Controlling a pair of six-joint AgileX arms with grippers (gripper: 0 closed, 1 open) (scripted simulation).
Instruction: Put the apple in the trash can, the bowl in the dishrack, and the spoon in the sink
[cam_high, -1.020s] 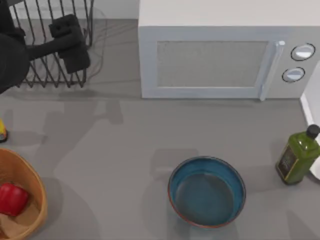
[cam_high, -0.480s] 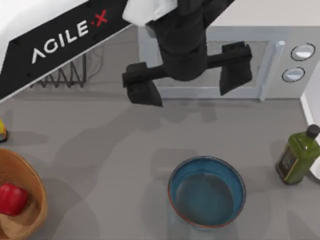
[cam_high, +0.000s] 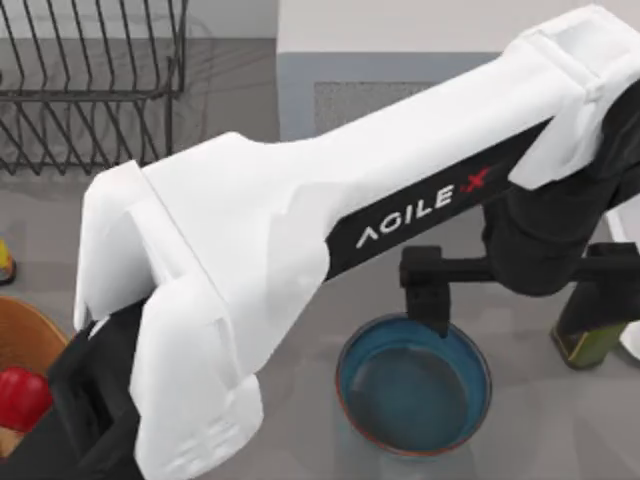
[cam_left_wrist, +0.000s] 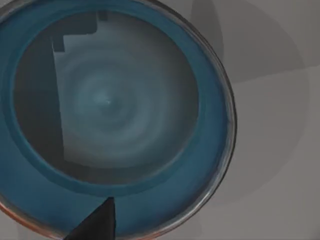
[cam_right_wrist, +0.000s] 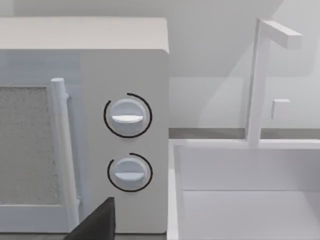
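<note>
The blue-teal bowl (cam_high: 413, 388) stands upright near the table's front, right of centre. My left arm reaches across the table from the lower left. Its gripper (cam_high: 515, 305) hangs open just above the bowl's far right rim, one finger (cam_high: 430, 295) over the rim and the other toward the bottle. In the left wrist view the bowl (cam_left_wrist: 107, 107) lies right below. The red apple (cam_high: 20, 395) sits inside the tan trash can (cam_high: 30, 330) at the left edge. The wire dishrack (cam_high: 90, 80) is at the back left. The white sink (cam_right_wrist: 245, 200) shows beside the microwave. The spoon is out of view.
A white microwave (cam_high: 300, 110) stands at the back; in the right wrist view it (cam_right_wrist: 85, 130) sits close to the sink's tap (cam_right_wrist: 257, 75). A green oil bottle (cam_high: 585, 342) stands right of the bowl, partly behind the left gripper. A small yellow thing (cam_high: 5, 260) is at the left edge.
My left arm has swung from the dishrack at the back left, across the microwave front, rightward and forward to above the bowl. Its gripper stayed open. The bowl and apple have not moved.
</note>
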